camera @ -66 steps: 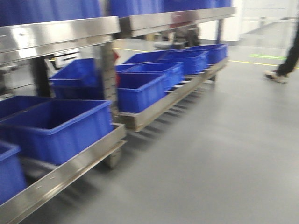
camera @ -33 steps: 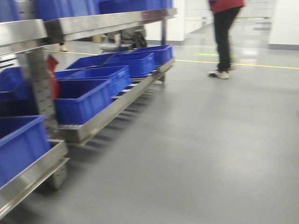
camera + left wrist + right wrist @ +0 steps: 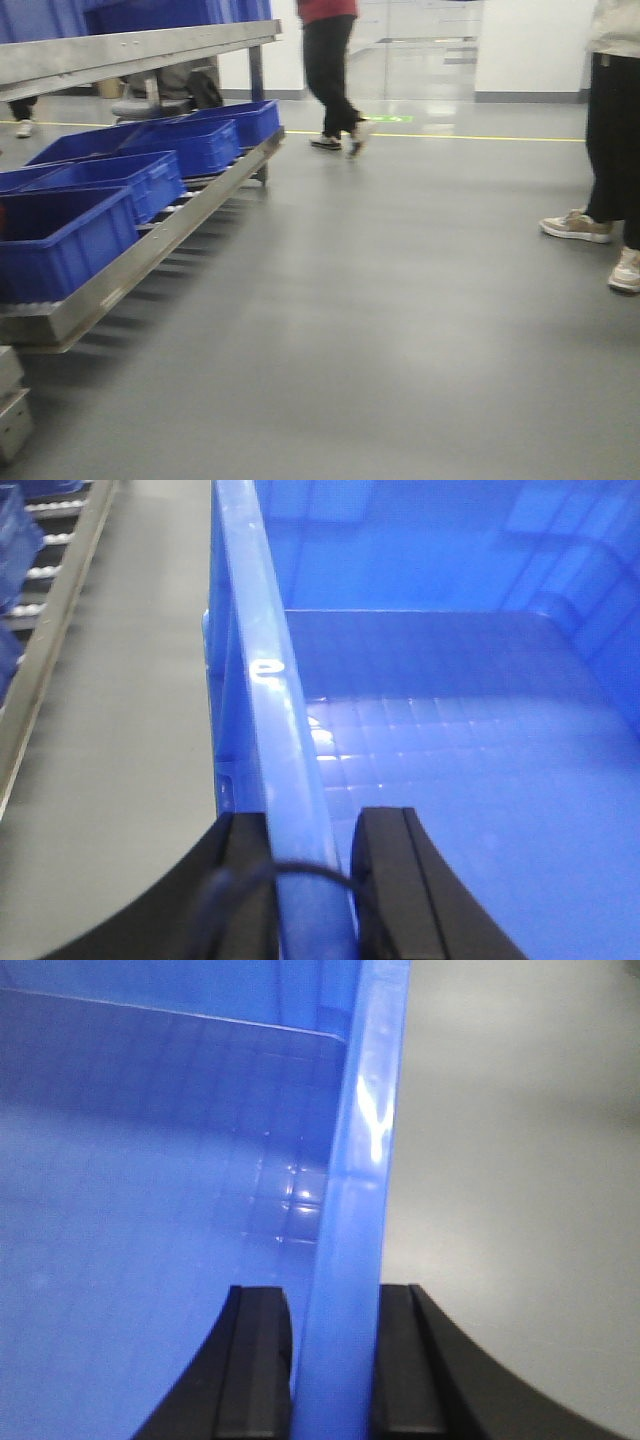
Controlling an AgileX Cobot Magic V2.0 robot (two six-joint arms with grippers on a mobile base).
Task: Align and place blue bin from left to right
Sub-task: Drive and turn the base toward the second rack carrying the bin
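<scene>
I hold one blue bin between both arms; it does not show in the front view. In the left wrist view its left rim [image 3: 265, 670] runs up the frame, and my left gripper [image 3: 312, 825] is shut on that rim, one black finger [image 3: 240, 880] outside and one inside. In the right wrist view the bin's empty floor [image 3: 150, 1160] fills the left, and my right gripper [image 3: 335, 1300] is shut on the right rim [image 3: 365, 1110]. Grey floor shows beyond both rims.
A steel rack [image 3: 150, 250] at the left carries a row of blue bins [image 3: 60, 235] on its low level, with an upper shelf [image 3: 130, 45] above. A person in red [image 3: 330, 70] walks at the back; another stands at the right [image 3: 610, 150].
The front view has swung to the right: the rack and its bins have slid to the left edge, and open floor with two people now fills the frame.
</scene>
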